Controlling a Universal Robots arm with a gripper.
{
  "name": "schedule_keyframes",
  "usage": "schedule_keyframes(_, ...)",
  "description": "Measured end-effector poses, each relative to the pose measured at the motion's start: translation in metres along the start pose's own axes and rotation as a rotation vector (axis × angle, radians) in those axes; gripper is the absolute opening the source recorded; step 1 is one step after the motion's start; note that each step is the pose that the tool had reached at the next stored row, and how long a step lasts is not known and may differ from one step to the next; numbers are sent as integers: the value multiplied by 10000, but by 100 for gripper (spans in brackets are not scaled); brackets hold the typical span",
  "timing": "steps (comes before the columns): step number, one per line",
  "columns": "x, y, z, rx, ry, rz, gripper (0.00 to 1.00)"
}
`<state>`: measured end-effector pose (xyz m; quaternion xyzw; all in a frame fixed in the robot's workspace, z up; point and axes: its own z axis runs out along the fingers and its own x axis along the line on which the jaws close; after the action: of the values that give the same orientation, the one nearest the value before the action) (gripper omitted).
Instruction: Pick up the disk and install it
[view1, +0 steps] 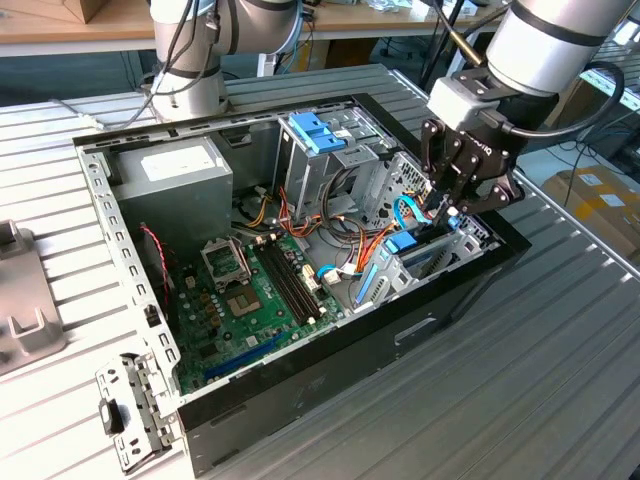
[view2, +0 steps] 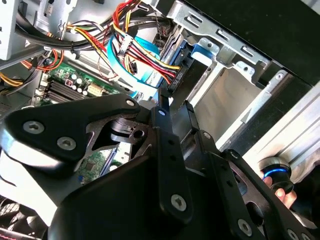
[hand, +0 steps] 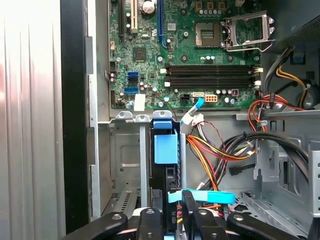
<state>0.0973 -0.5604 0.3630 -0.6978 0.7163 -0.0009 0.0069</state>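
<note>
Disk (hand: 165, 148) stands on edge inside a metal bay (hand: 125, 150) at the case's front corner, its blue tab uppermost. In the first wrist view the dark body runs down between two bay rails, with the blue carrier framing it. In the exterior view the blue carrier (view1: 401, 243) shows low in the bay, near the case's black wall on the exterior view's right.

Gripper (view1: 447, 207) hangs over that bay, its black fingers (hand: 189, 210) pointing down at the disk's rear end. In the first wrist view the fingers sit narrowly together, just beside a light-blue flat cable (hand: 202, 196) that crosses the disk. Whether they pinch the disk or the cable cannot be told; contact is hidden behind the finger links. The second wrist view shows the fingers (view2: 164, 107) close to a bundle of red, yellow and black wires (view2: 135, 45) and the blue cable.

Case (view1: 330, 370) lies open on a slatted table (view1: 560, 380). Motherboard (view1: 250, 300) fills the floor on the exterior view's left; a grey power supply (view1: 175, 170) sits at the far corner. A light-blue bracket (view1: 312, 130) tops the upper drive cage. A loose metal bracket (view1: 135, 410) lies on the table beside the case.
</note>
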Motion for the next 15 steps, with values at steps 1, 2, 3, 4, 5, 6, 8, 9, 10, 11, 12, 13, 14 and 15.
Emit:
schedule_keyframes(1, 0, 0, -22, 0, 1, 0, 30)
schedule_keyframes(2, 0, 0, -30, 0, 0, 0, 30)
schedule_keyframes(3, 0, 0, -36, 0, -2, 0, 30)
schedule_keyframes(4, 0, 0, -41, 0, -2, 0, 30)
schedule_keyframes(5, -1, -1, -42, 0, -1, 0, 30)
schedule_keyframes(6, -2, 0, -43, 0, -1, 0, 28)
schedule_keyframes(8, -2, -1, -43, 0, 0, -1, 15)
schedule_keyframes(9, -2, -1, -39, -6, -1, 1, 11)
schedule_keyframes(10, -2, -4, -30, -18, -1, 0, 11)
schedule_keyframes(11, -2, -9, -13, -43, 1, 0, 11)
schedule_keyframes(12, -1, -13, 0, -61, 0, 1, 11)
schedule_keyframes(13, 0, -20, 16, -83, 2, 0, 11)
schedule_keyframes(14, 0, -25, 36, -103, 3, 0, 11)
schedule_keyframes(15, 1, -26, 52, -118, 3, 0, 11)
